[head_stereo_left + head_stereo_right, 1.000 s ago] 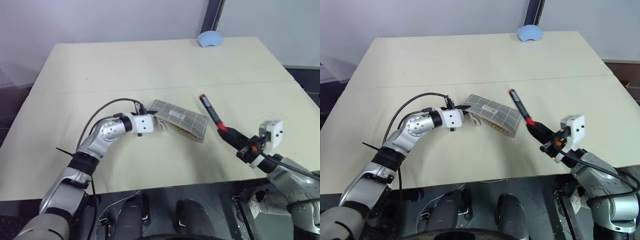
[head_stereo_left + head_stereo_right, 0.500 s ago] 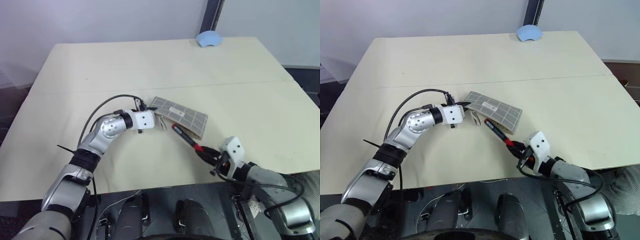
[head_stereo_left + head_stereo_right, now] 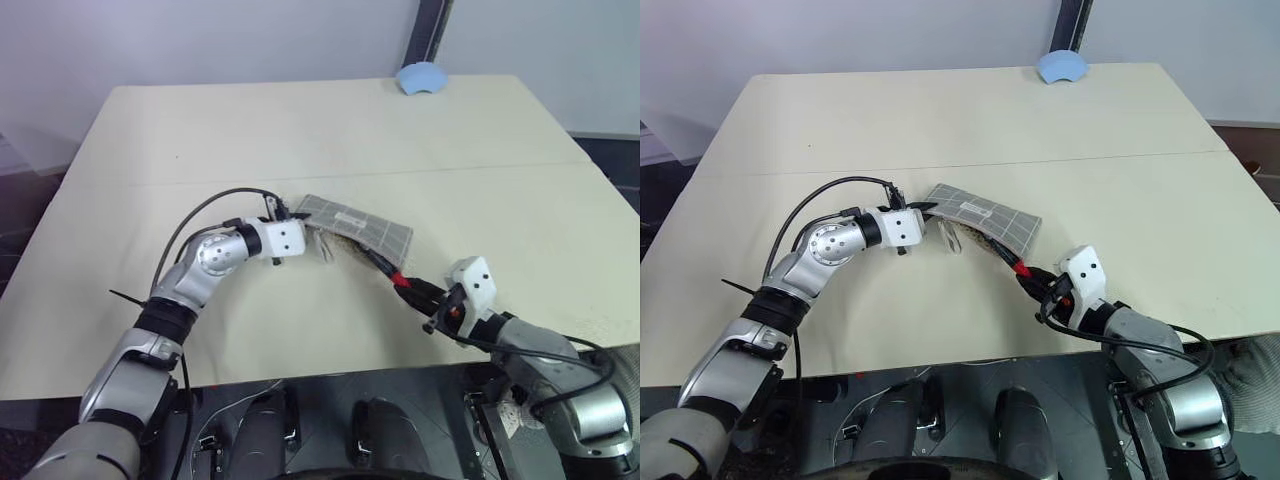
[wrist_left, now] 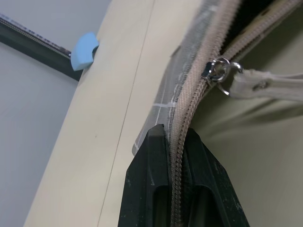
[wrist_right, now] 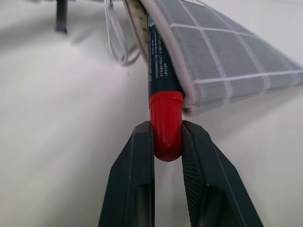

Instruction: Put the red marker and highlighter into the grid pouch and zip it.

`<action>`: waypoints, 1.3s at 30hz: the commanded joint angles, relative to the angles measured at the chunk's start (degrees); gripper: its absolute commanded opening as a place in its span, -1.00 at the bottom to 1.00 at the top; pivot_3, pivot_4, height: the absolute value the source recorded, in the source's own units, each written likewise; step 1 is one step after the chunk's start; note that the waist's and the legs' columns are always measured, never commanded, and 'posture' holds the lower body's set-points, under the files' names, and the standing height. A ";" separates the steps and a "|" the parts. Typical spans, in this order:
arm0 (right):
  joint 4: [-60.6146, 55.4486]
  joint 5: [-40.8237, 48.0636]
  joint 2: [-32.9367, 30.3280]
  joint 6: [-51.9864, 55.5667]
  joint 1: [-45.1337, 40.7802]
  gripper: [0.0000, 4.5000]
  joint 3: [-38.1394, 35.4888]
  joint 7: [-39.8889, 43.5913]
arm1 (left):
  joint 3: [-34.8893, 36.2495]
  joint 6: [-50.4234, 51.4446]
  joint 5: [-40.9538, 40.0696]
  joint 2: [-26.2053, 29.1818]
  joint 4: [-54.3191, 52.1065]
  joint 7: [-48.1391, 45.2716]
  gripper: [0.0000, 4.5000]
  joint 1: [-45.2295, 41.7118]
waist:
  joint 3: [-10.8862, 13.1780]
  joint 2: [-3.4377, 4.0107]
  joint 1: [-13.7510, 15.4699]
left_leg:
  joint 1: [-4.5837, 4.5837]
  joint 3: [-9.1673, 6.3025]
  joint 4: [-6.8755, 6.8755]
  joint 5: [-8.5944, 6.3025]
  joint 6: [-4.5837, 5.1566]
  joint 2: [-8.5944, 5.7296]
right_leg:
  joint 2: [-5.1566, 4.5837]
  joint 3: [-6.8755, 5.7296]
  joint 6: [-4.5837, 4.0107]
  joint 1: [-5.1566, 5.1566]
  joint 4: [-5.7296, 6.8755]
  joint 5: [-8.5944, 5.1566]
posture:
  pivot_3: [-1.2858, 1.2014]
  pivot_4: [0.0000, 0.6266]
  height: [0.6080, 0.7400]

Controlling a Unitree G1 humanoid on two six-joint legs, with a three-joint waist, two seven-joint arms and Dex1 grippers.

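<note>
Grey soft fabric of the grid pouch (image 3: 985,217) sags easily — the left gripper (image 4: 176,139) is clamped on its zipper edge to hold the mouth open. The red marker (image 5: 158,71) is stiff, light and smooth; the right gripper (image 5: 166,137) pinches its red rear end — a good hold for pushing it in.

Grey white-gridded pouch (image 5: 227,56), red-ended marker (image 5: 164,127)

The left hand (image 4: 176,142) is clamped on the zipper edge of the pouch (image 4: 189,90), the tan zipper tape running up between its two black fingers (image 4: 149,175). Just beyond hangs the metal slider (image 4: 215,71) with its pale pull tab (image 4: 270,87). A blue object (image 4: 85,49) sits at the tabletop's (image 4: 109,109) far edge
</note>
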 commanded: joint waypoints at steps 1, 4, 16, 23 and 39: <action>-1.10 -2.24 -1.07 0.94 -3.13 -0.89 0.01 -2.02 | 0.41 -1.26 -1.08 -0.09 -2.85 -0.08 -1.00 -0.48 | 0.00 0.00 -0.08 | 0.00 0.01 0.00 0.00 0.00 0.00 | 0.00 0.00 0.00 -0.01 0.00 0.00 | 0.03 -0.52 1.00; -0.28 -6.04 -2.63 3.15 -6.84 -0.89 2.86 -3.40 | 0.24 -1.73 -1.71 -0.43 -3.49 -0.92 -1.00 -0.40 | 0.00 0.00 -0.16 | 0.00 0.01 0.00 0.01 -0.01 0.01 | 0.00 0.00 0.00 -0.02 0.02 0.00 | 0.03 -0.52 1.00; 6.37 -18.89 -5.88 1.50 -23.10 -0.89 17.63 0.05 | -0.48 -6.34 -5.47 -0.70 -3.91 -7.32 -1.00 -0.66 | 0.00 0.01 -0.13 | -0.01 0.07 0.00 0.00 0.00 0.00 | 0.00 0.01 0.01 -0.06 0.01 0.00 | 0.03 -0.52 1.00; 8.35 -24.36 -6.92 -3.68 -23.70 -0.89 20.68 2.31 | 0.95 -6.33 -6.43 0.16 -4.19 -7.52 -1.00 -0.57 | 0.00 0.01 -0.12 | -0.01 0.10 0.00 0.01 -0.01 0.01 | 0.00 0.01 0.02 -0.07 0.04 0.01 | 0.03 -0.52 1.00; -12.31 -4.81 -1.01 7.61 -6.52 0.97 0.43 2.16 | 1.85 -4.80 -6.69 0.97 -5.64 -6.93 -1.00 1.27 | 0.00 0.01 -0.04 | -0.01 0.02 0.00 0.00 0.00 0.02 | 0.00 0.01 0.14 -0.05 0.05 0.08 | 0.03 -0.52 1.00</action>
